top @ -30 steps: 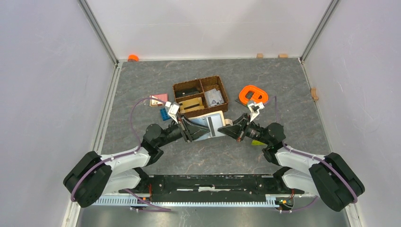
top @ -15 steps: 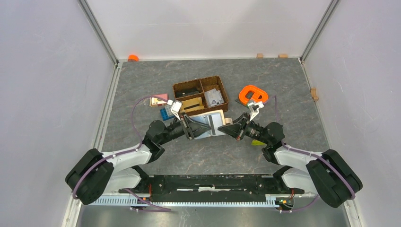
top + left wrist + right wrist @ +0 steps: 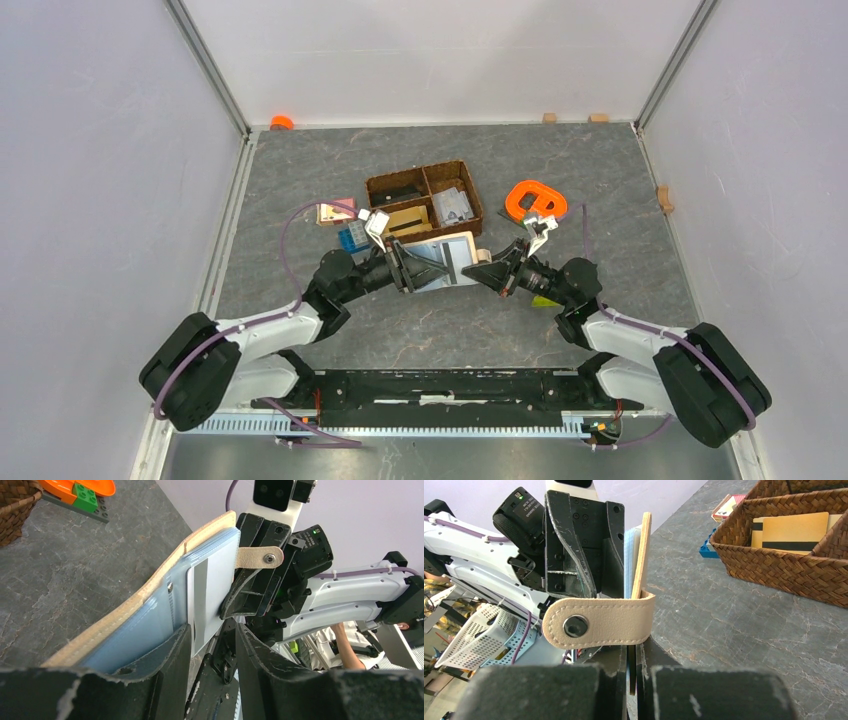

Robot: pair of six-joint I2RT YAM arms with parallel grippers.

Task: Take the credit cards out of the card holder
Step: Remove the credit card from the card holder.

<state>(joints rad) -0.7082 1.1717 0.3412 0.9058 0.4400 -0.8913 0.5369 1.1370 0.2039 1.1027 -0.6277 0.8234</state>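
Card holder: middle of the table, held on edge between the two grippers, beige cover outward, pale blue pockets facing the left arm.
Card: a white card with a dark stripe lies against the blue pockets, partly out of them.
Snap tab: unfastened, folded round the holder's edge at its 3 o'clock side.
Right gripper: at 3 o'clock of the holder, jaws pinched tight on the beige cover just under the tab.
Left gripper: at 9 o'clock, fingers apart with a clear gap, the card's end reaching toward that gap (no firm grip shows).
Woven basket: just beyond at 12 o'clock, cards inside.
Orange piece: at 2 o'clock.
Blue block: toward 10 o'clock, near the basket.
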